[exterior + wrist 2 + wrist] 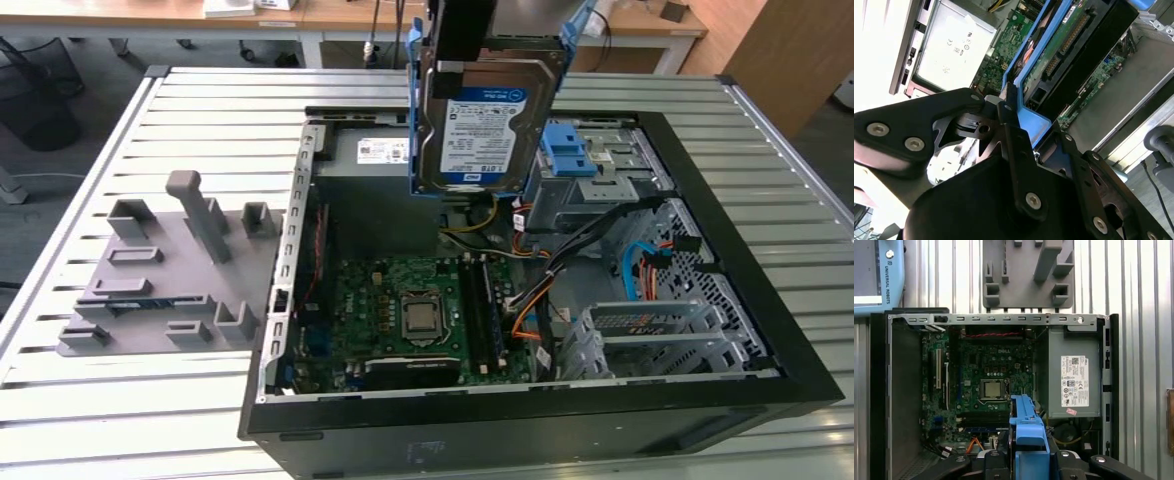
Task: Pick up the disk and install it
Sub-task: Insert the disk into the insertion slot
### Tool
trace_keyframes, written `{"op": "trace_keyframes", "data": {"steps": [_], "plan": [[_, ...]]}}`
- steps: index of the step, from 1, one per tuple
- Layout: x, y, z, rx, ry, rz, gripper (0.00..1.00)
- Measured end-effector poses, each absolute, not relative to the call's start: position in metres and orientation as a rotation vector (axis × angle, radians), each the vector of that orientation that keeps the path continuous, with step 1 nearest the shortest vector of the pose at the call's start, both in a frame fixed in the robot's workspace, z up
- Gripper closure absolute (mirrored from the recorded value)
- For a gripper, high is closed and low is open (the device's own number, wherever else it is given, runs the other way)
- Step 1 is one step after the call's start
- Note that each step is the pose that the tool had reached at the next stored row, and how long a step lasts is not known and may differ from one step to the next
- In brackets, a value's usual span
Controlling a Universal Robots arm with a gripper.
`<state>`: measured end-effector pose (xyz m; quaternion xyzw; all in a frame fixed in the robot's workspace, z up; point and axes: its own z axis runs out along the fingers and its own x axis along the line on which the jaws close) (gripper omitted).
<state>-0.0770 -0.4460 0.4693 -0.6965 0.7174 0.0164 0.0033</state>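
The disk [487, 120], a silver-grey drive with a white-and-blue label in a blue bracket, hangs upright above the open computer case [747, 300], over its back middle part. My gripper [483, 52] is shut on the drive's top end, holding it clear of the case. In the second wrist view the black fingers [1009, 125] clamp the blue bracket [1029, 120], and the drive's green circuit side [1064, 45] runs away from them. The first wrist view looks down past the blue bracket [1026, 422] onto the motherboard [989, 380].
Inside the case, a grey power-supply box [374, 150] with a white sticker sits at the back, and a grey metal cage with blue clips [585, 150] stands just to the disk's right in the exterior view. A grey holder block [174, 270] lies on the slatted table [134, 420], left of the case.
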Motion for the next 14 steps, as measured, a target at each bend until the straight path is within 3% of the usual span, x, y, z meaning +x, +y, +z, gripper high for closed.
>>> {"op": "trace_keyframes", "data": {"steps": [14], "plan": [[-0.077, -0.465, 0.469, -2.183, 2.249, 0.051, 0.63]]}}
